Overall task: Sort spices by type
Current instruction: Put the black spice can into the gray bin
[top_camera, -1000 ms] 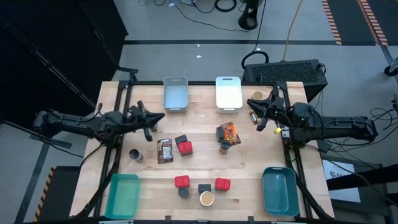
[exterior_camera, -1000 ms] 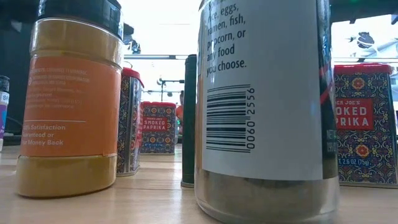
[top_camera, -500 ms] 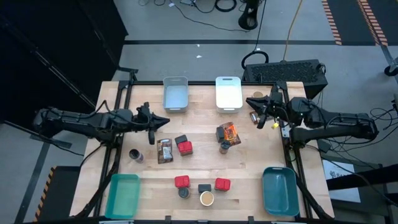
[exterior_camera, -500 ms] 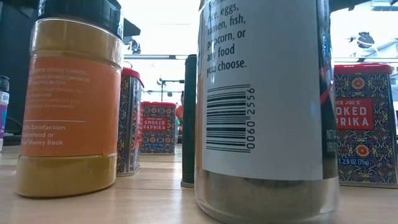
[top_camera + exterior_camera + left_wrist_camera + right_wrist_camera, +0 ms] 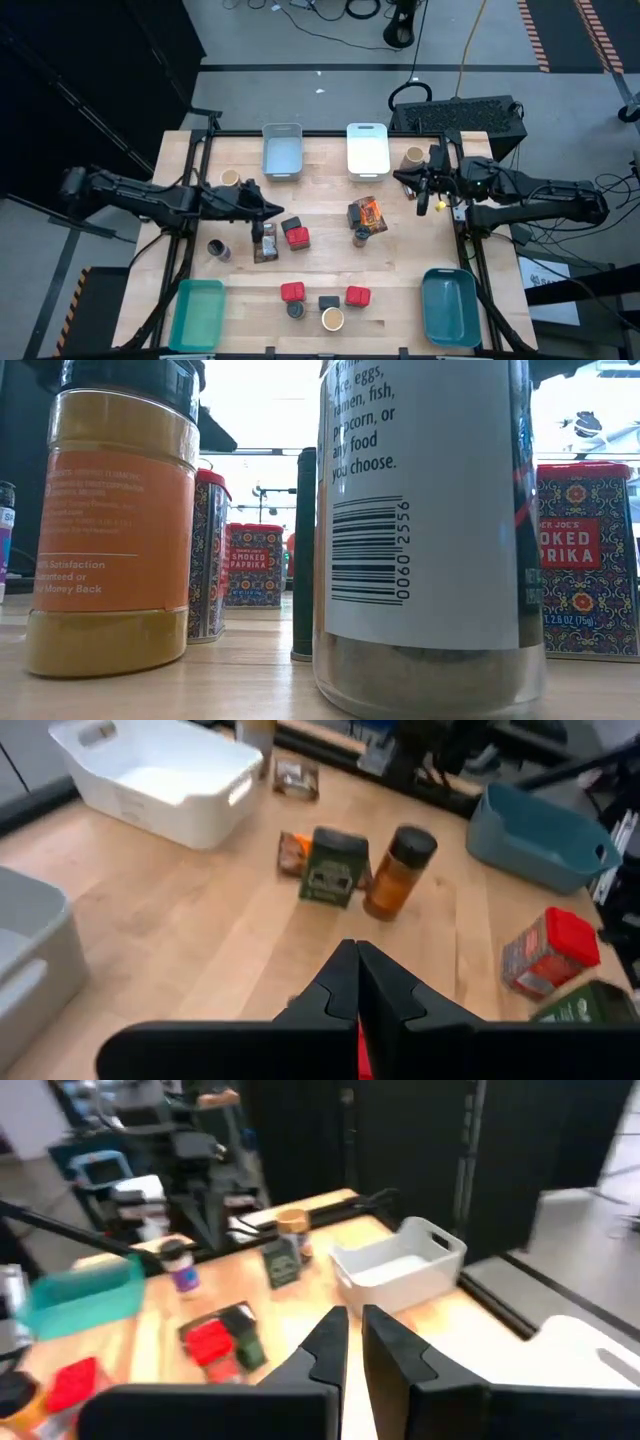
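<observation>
- Your left gripper [image 5: 272, 211] has its jaws clenched on nothing; it hovers above the mid-left of the table [image 5: 400, 270], just over the flat packet [image 5: 264, 243] and beside the red tin [image 5: 298, 237] with the dark box [image 5: 291, 224] touching it.
- Your right gripper [image 5: 403, 177] is also pinched closed and empty, near the right edge, just beside the white bin [image 5: 367, 149].
- Nothing is sorted yet: the white bin, grey bin [image 5: 282, 150], teal bin [image 5: 197, 312] and blue bin [image 5: 449, 305] all look empty.
- The spices are scattered: a packet-and-jar cluster [image 5: 365, 217] at centre, a front group of red tins [image 5: 292, 291] and a tan-topped jar [image 5: 332, 319], a lone dark jar [image 5: 217, 248] at left, and tan jars at both side edges [image 5: 229, 178] [image 5: 414, 157].
- Risk: if you descend with the left jaws closed, you will push the packet or tin rather than grasp it. Open first.
- Risk: the red tin and dark box are touching, so a finger will likely land on the neighbour and drag both.
- Risk: the flat packet lies low on the wood, so the fingers may skid over it.
- Risk: the centre cluster is tightly packed, and the tall jar [image 5: 399, 872] could topple if the right arm clips it.
- Risk: the tan jar by the right arm sits at the table edge, and a sweep could knock it off.
</observation>
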